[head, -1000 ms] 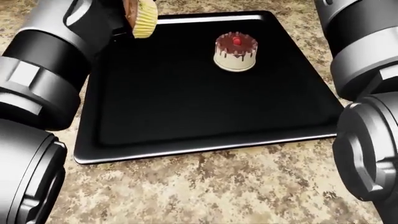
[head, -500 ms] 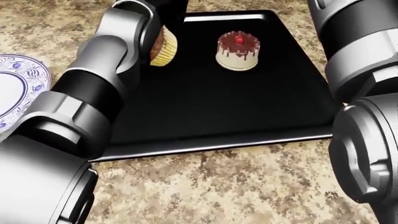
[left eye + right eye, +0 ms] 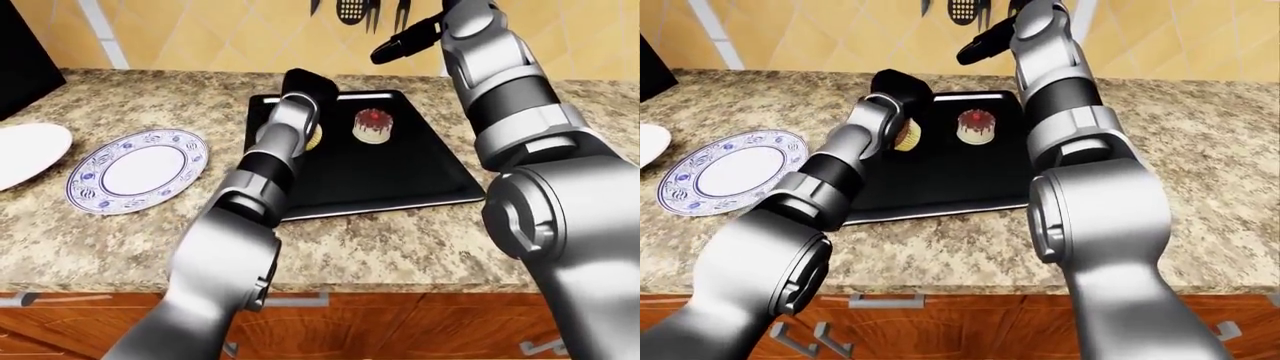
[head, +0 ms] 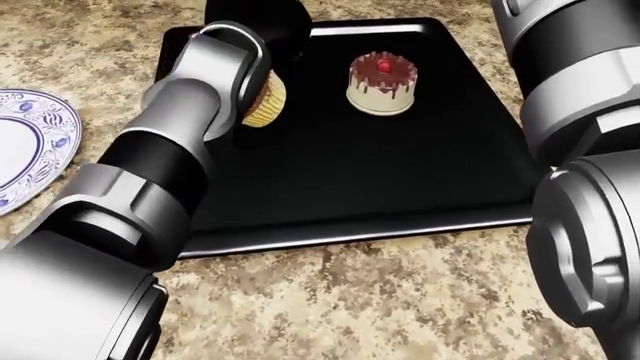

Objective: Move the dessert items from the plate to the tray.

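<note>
Where the speckled tan granite counter [image 3: 400, 247] runs across both eye views, a wall of yellow diamond tiles [image 3: 200, 34] rises behind it with dark utensils [image 3: 350, 9] hanging at the top, and reddish wooden cabinet fronts [image 3: 380, 322] sit below its edge. On the counter lies a flat black rectangular tray [image 4: 380, 187], and to its left a round white plate with a blue patterned rim [image 3: 137, 169], bare of desserts; part of another plain white dish [image 3: 25, 150] shows at the far left edge.

Compared with half a second ago, the left arm has moved a little down the head view, and the yellow-cased cupcake [image 4: 264, 101] it carries is slightly lower over the tray's upper left part. The left hand [image 4: 262, 34] seems closed around the cupcake, though the forearm hides the fingers and whether the cupcake touches the tray. The small white cake with chocolate drips and a red cherry [image 4: 381, 82] stays upright on the tray, just right of the cupcake and apart from it.

The right hand [image 3: 405, 41] is raised above the tray's top edge, against the wall, fingers stretched out and holding nothing
</note>
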